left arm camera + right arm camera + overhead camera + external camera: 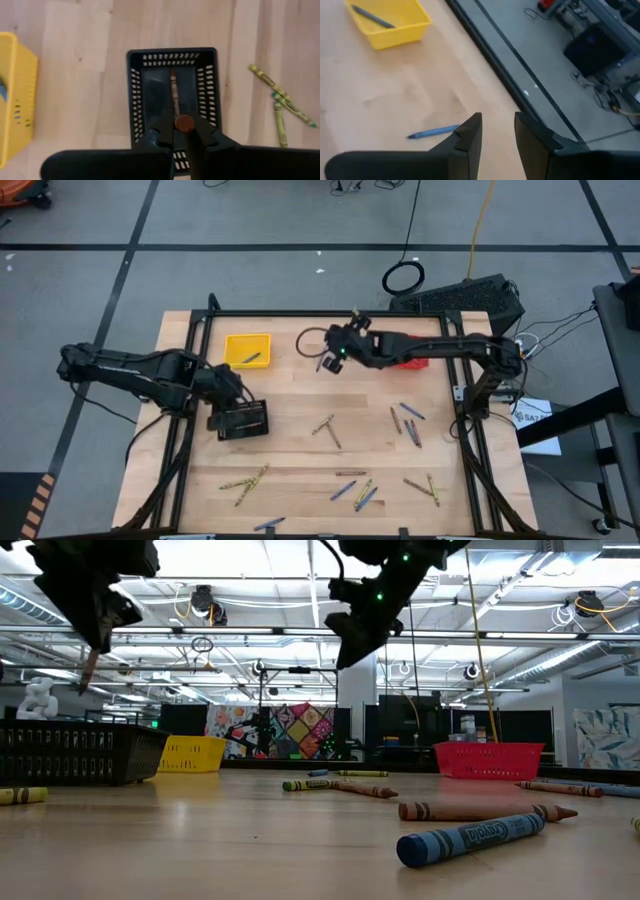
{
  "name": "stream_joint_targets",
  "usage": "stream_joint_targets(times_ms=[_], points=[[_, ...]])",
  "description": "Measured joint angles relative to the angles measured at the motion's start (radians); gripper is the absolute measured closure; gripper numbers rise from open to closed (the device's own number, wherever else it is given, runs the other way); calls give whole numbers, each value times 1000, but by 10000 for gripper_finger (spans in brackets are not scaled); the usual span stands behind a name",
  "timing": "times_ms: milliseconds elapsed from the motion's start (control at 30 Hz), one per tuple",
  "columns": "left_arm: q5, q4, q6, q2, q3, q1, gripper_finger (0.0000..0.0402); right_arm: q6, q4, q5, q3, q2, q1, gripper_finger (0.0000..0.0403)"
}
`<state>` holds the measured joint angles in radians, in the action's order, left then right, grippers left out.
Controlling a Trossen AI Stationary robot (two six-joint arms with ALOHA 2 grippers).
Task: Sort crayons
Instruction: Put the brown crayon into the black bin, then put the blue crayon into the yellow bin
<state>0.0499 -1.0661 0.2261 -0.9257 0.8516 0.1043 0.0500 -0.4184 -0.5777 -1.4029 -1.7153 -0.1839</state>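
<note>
My left gripper (pixel 181 131) hangs above the black mesh basket (pixel 172 95), shut on a brown crayon (pixel 184 123). A second brown crayon (pixel 174 90) lies on the basket's floor. My right gripper (pixel 497 125) is open with nothing between its fingers, above the table's far middle, near a blue crayon (pixel 434 132) lying flat on the wood. The yellow basket (pixel 247 350) at the far left holds another blue crayon (pixel 372 17). Several crayons (pixel 328 430) lie loose across the near half of the table. My left gripper pinches the brown crayon between its two fingers, which come from above and point steeply down. The crayon's upper end (pixel 184 123) shows between the fingers. In the low view its lower part (pixel 89 670) hangs below them, nearly upright, clear of the basket.
A red basket (pixel 488 760) stands at the far right, partly under my right arm. Green crayons (pixel 280 105) lie right of the black basket. Blue and brown crayons (pixel 470 838) lie near the front edge. A black frame rail (pixel 300 314) runs along the far edge.
</note>
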Motion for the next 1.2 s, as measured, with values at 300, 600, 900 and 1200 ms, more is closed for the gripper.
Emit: stream_joint_targets(times_ms=[300, 600, 900, 1200], points=[[24, 1, -52, -23, 0, 1, 388, -26, -60, 2, 0, 0, -73, 300], [24, 1, -76, -46, 0, 1, 338, -80, -141, -1, 0, 72, -123, 300], [24, 0, -3, -48, 0, 2, 309, -128, -182, -31, 0, 175, -197, 300], [-3, 0, 206, -48, 0, 2, 308, -63, -424, -30, 0, 184, -336, 300]])
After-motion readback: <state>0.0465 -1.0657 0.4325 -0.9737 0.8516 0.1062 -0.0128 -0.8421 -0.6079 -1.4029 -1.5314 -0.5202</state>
